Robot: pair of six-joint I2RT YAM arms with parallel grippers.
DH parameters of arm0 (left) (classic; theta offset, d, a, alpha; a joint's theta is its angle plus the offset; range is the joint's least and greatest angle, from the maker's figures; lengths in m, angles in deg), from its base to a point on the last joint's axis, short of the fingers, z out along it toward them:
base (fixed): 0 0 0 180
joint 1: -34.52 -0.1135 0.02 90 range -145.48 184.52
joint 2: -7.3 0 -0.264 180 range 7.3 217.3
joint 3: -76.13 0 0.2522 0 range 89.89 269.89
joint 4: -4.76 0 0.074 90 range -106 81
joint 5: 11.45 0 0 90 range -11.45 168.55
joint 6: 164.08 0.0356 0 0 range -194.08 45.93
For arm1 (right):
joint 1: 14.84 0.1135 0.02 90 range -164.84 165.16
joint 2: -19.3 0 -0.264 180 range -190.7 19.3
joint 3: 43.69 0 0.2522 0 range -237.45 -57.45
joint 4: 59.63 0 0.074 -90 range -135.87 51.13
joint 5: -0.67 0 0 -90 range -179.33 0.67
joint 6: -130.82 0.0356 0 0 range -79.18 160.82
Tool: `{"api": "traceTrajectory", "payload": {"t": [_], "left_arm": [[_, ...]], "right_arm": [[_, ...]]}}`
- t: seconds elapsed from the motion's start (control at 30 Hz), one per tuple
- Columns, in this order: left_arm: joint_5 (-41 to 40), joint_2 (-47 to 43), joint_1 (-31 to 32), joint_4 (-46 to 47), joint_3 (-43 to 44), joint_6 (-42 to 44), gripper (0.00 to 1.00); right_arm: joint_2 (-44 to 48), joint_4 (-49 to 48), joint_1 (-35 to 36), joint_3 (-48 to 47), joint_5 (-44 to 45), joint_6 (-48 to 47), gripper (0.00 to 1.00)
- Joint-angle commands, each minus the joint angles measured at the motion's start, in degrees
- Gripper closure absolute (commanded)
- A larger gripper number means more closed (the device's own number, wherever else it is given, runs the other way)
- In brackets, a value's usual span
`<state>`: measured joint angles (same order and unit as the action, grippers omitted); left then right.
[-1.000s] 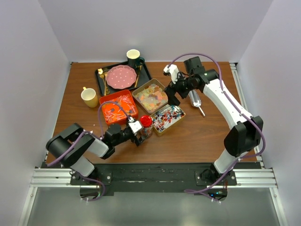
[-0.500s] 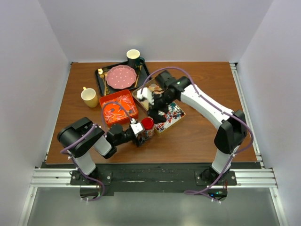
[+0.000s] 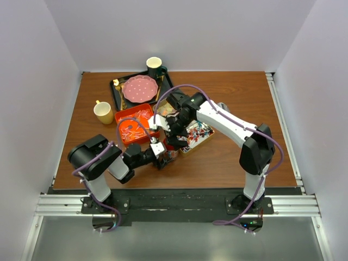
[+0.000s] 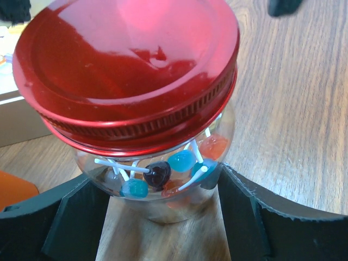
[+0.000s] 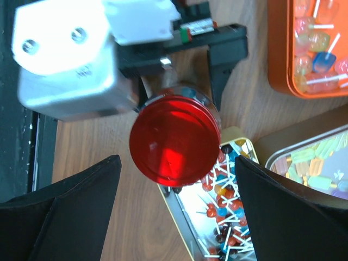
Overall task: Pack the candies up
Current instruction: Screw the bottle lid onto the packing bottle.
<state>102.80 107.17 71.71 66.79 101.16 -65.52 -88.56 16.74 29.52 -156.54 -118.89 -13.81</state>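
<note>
Clamping jar [image 4: 159, 209] of candies [image 4: 180, 161], lid [image 4: 128, 70] on: L end effector [image 4: 157, 220] | R end effector [image 5: 176, 166] apart

This looks like a robot test booth in a lab: plain white panels [image 3: 38, 81] box in a wooden tabletop [image 3: 217, 163], and two robot arms [image 3: 228, 124] are bolted to a metal rail [image 3: 304, 205] at its near edge.

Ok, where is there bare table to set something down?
Bare wood runs right of the tins to the table edge, and along the near strip right of the jar. The far-left half is crowded: tray, cup, tins.
</note>
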Motion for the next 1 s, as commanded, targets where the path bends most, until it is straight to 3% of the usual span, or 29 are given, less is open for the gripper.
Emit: {"api": "traceTrajectory", "payload": {"t": [0.0,0.43,0.77,0.97], "left_arm": [[-1.5,0.7,-0.5,5.2,0.4,1.2,1.00],[-3.0,1.1,-1.1,3.1,1.4,-0.3,1.00],[-3.6,1.3,-1.4,2.1,1.8,-0.5,1.00],[-2.2,1.3,-1.3,1.7,1.8,-0.1,1.00]], "right_arm": [[0.8,0.5,1.0,-1.0,-0.4,-2.7,0.12],[2.7,2.6,1.4,0.9,1.1,-5.2,0.13],[8.7,6.3,1.3,8.4,6.0,-7.5,0.17],[11.4,2.5,-2.4,8.7,6.4,-1.1,0.17]]}}
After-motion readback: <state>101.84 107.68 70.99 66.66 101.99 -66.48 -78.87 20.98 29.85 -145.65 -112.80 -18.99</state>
